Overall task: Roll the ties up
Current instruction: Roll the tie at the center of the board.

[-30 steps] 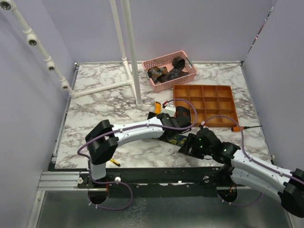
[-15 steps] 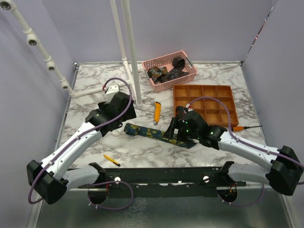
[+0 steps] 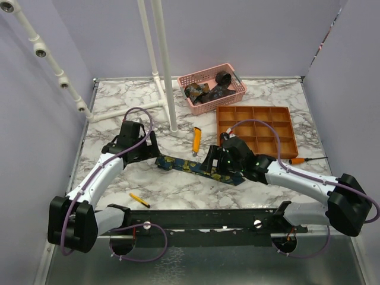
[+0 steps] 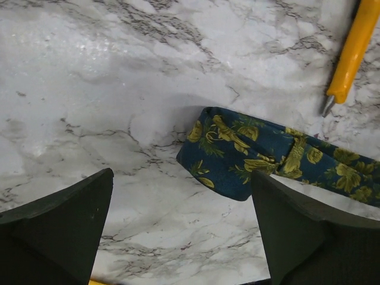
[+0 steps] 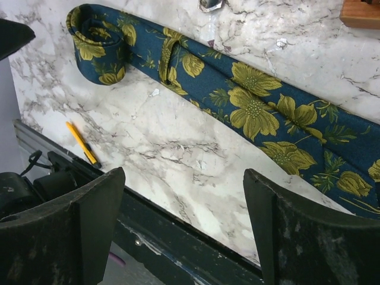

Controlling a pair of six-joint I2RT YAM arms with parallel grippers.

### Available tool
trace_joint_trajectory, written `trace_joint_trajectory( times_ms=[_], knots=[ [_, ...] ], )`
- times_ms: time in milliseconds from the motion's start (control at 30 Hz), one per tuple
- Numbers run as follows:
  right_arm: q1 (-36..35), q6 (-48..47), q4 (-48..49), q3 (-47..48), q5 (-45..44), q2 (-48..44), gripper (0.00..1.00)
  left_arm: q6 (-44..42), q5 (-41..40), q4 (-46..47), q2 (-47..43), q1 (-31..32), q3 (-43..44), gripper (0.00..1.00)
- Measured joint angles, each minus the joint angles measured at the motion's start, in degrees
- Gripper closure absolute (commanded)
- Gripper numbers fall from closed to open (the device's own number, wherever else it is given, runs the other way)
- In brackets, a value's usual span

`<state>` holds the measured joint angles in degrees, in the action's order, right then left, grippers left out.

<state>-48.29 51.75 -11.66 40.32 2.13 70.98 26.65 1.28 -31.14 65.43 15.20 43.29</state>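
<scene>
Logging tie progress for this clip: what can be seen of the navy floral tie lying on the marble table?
The navy tie is woven-looking fabric printed with yellow-green flowers. It lies flat and diagonal on the marble table, its narrow end wound into a small coil, the rest unrolled. The left gripper and right gripper are open, neither gripping it.

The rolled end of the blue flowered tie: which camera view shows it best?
The right wrist view: the rolled end lies sharp at upper left, its winding visible. The left wrist view shows it closer but only from above, as a rounded fold. The top external view shows it as a tiny dark tip.
</scene>
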Motion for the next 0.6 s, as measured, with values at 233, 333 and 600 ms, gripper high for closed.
trace_joint_trajectory(
  times_ms=[233,333,600],
  knots=[
    [0.0,-1.95,1.92,-1.86,2.21,0.09,0.16,-6.75,12.85,7.72,-0.31,-2.45,-1.55,0.13],
    [0.0,-3.08,2.6,-1.86,3.08,0.28,0.16,-10.1,15.15,10.12,-1.07,-2.45,-2.75,0.16],
    [0.0,-4.96,3.26,-2.01,4.92,0.59,0.16,-14.64,17.7,12.48,5.73,-3.15,-3.76,0.19]
  ],
)
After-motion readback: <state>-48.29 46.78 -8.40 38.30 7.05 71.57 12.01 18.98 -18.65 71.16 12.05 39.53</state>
